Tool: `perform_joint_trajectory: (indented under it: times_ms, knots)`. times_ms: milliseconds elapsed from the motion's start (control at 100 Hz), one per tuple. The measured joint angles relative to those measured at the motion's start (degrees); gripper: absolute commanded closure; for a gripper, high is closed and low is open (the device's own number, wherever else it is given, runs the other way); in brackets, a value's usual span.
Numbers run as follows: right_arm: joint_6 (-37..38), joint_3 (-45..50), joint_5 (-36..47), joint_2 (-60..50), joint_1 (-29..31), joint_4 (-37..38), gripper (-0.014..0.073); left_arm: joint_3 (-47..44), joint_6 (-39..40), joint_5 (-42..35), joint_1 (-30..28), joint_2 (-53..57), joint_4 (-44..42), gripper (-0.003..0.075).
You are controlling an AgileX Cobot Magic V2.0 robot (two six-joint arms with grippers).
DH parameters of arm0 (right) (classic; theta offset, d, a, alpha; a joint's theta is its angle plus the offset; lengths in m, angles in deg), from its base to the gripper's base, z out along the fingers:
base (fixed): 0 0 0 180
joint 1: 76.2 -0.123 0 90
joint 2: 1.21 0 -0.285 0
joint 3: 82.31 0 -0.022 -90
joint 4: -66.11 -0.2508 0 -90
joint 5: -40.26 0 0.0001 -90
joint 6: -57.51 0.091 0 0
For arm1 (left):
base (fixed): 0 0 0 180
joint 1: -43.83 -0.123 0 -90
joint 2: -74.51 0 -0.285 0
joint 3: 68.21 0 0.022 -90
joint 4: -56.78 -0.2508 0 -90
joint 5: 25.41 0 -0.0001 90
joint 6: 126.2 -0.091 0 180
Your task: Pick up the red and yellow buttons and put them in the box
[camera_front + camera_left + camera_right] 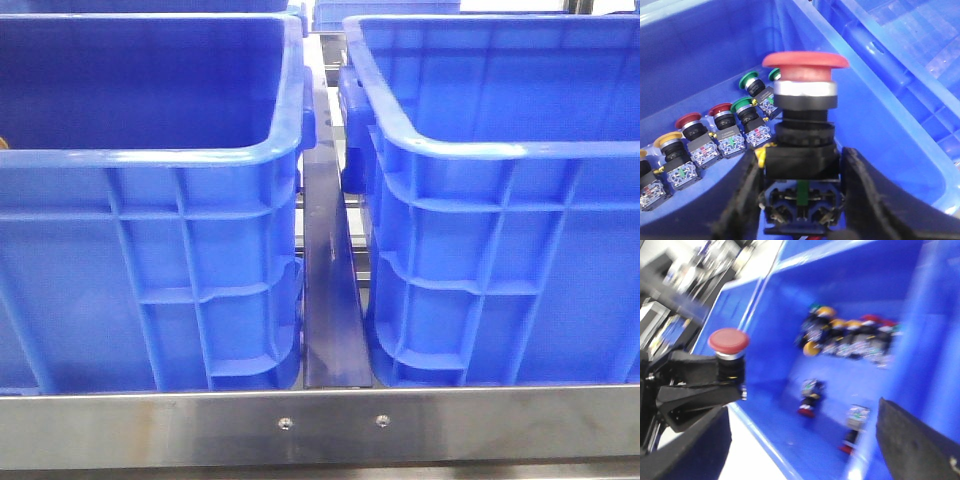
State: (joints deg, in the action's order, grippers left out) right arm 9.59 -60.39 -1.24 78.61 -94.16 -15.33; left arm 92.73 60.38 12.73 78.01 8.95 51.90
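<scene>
Left wrist view: the left tool (802,200) grips a red button (804,120) by its black body, above a crate (880,100). Toward ten o'clock lies a row of buttons (715,135). The right tool (790,440) stands open, over other buttons (850,337).

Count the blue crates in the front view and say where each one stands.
2 main: left crate and right crate stand either side of the metal rail. Two more blue rims show behind; others may be hidden.

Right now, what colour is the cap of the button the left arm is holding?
Red: the button has a red mushroom cap, clearest in the left wrist view.
</scene>
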Motion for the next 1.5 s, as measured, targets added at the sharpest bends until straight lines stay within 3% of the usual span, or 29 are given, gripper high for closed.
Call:
perform_joint_trajectory:
  times_ms: [330,660,760,880,990,1090,1210,1280,1350,1500]
  knots:
    - [-1.1,-14.8,-0.5,15.3,-9.3,-0.3,-0.0018,0.0,0.0,0.0,0.0,0.0,0.0,0.0739]
    - [-1.1,-25.5,-3.0,23.4,-14.6,-0.3,-0.0009,0.0,0.0,0.0,0.0,0.0,0.0,0.0739]
    - [-1.1,-27.0,-3.4,24.6,-15.5,-0.3,0.0103,0.0,0.0,0.0,0.0,0.0,0.0,0.0739]
    - [-1.1,-27.3,-3.4,24.8,-15.9,-0.2,0.0330,0.0,0.0,0.0,0.0,0.0,0.0,0.0739]
    - [-1.2,-27.3,-3.3,25.0,-15.9,0.0,0.0438,0.0,0.0,-0.3,0.0,0.0,0.0,0.0726]
    - [-1.2,-27.3,-3.3,25.1,-15.9,0.0,0.0450,0.0,0.0,-0.3,0.0,0.0,0.0,0.0608]
    - [-1.2,-27.3,-3.3,25.1,-15.9,0.0,0.0450,0.0,0.0,-0.2,0.0,0.0,0.0,0.0328]
    - [-1.2,-27.3,-3.5,25.1,-15.9,0.0,0.0450,0.0,0.0,-0.2,0.0,0.0,0.0,0.0216]
    - [-1.2,-27.3,-3.7,25.1,-15.9,0.0,0.0450,0.0,0.0,-0.2,0.0,0.0,0.0,0.0178]
    - [-2.4,-27.3,-3.2,25.1,-15.9,0.0,0.0450,0.0,0.0,-0.2,0.0,0.0,0.0,0.0194]
